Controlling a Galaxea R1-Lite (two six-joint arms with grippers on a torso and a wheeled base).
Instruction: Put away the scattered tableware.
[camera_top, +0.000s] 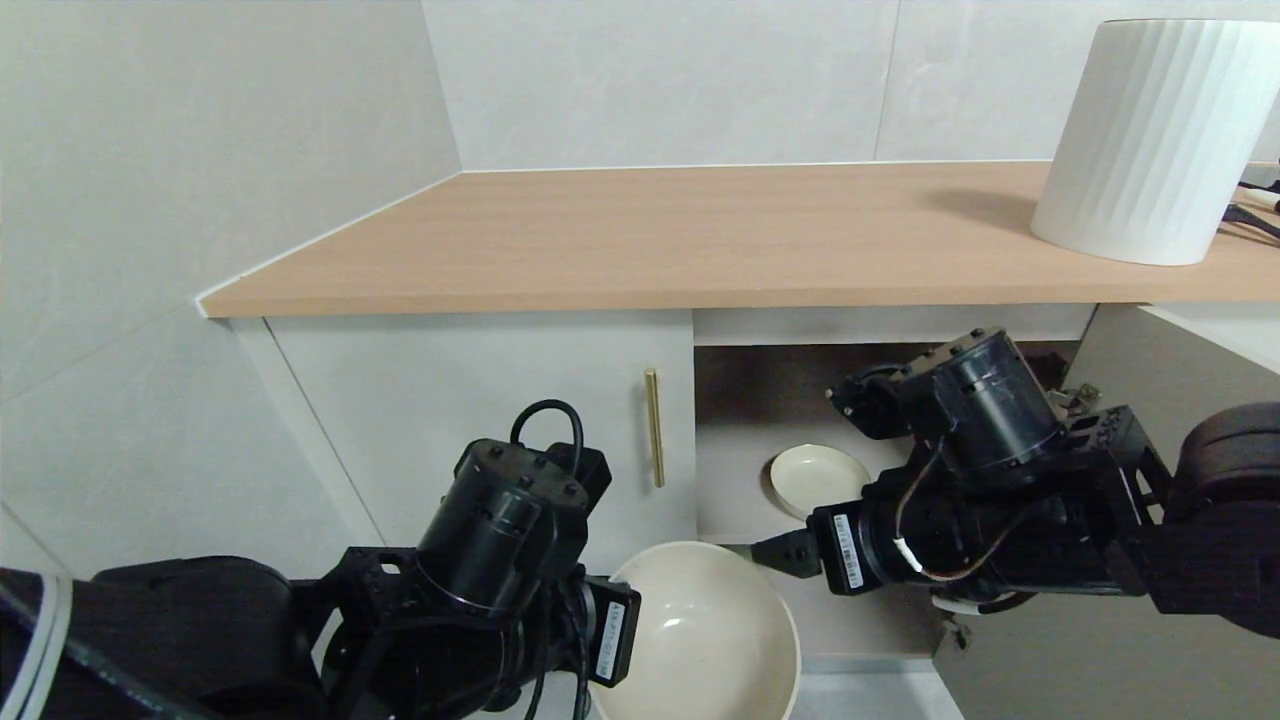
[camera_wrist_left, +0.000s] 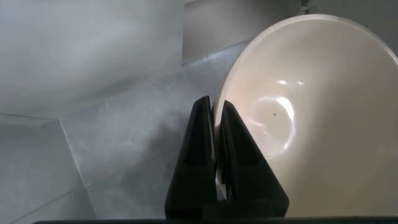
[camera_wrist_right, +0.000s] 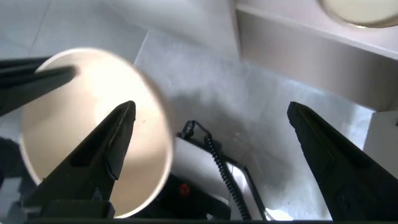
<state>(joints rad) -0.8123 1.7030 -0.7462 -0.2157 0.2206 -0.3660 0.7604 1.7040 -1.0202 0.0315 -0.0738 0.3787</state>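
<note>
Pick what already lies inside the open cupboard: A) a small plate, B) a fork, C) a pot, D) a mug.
A: a small plate lies on the shelf inside the cupboard, while the left end effector grips the bowl outside it.

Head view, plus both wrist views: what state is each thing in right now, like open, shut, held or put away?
left end effector: shut on the bowl.
right end effector: open, holding nothing.
bowl: held by its rim, not yet put away.
small plate: lying on the cabinet shelf.
left cabinet door: shut.
right cabinet door: swung open.
white ribbed container: upright on the countertop.
</note>
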